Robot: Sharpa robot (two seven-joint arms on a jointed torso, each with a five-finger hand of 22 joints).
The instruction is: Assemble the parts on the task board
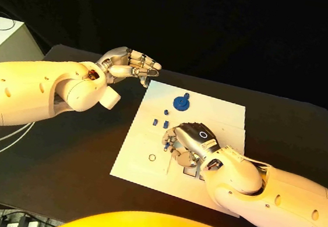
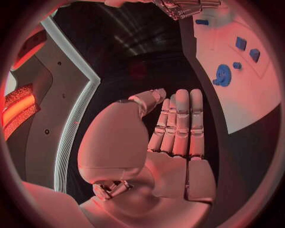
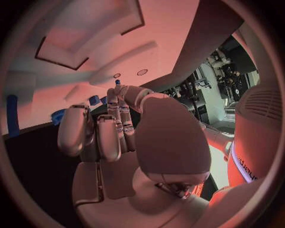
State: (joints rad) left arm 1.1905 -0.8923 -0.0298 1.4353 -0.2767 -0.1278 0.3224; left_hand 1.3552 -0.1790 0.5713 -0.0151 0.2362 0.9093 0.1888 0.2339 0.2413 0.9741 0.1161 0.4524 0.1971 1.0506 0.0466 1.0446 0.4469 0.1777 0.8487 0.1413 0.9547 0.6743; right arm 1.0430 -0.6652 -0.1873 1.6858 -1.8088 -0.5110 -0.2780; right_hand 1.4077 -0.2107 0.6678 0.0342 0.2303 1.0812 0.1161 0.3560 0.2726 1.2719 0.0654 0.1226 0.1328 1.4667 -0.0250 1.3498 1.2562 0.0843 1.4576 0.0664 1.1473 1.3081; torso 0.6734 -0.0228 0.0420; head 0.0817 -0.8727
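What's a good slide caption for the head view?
Right hand works over the white task board near small blue parts; left hand hovers off its far corner.

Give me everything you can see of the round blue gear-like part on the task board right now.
The blue gear-like part is a flat, roughly round disc, plastic by its look, with a small tab or stem jutting from its rim and a small knob on its face. It lies near the far edge of the white task board, apart from the smaller blue pieces below it. Neither hand touches it: the left hand hovers off the board's far left corner, and the right hand is over the board's middle.
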